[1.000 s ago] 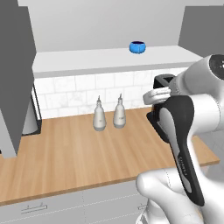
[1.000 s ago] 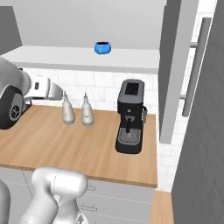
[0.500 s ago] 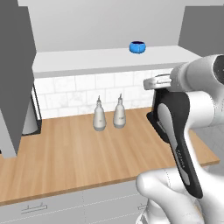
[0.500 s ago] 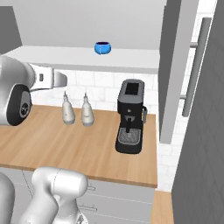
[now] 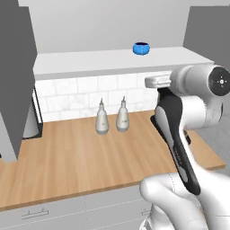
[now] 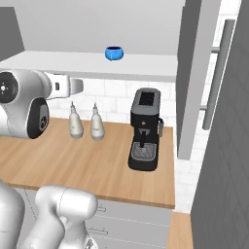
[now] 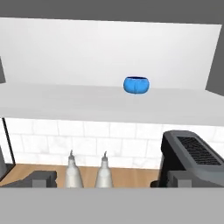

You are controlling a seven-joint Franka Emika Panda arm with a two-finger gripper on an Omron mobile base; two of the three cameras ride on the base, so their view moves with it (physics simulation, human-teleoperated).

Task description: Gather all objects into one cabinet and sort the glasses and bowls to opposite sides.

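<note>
- Here my hand (image 7: 104,178) hangs with its fingers spread wide apart, holding nothing.
- A blue bowl (image 7: 136,85) sits on the cabinet (image 7: 65,105) floor, above two white bottles (image 7: 73,175) on the counter (image 5: 81,157).

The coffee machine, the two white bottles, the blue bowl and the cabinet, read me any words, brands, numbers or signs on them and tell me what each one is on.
No readable text: none in these pictures.
coffee machine: plain black, no brand or label.
two white bottles: a small dark marking on each, too small to read.
blue bowl: plain, no marking.
cabinet: bare white board and back, no signs.
</note>
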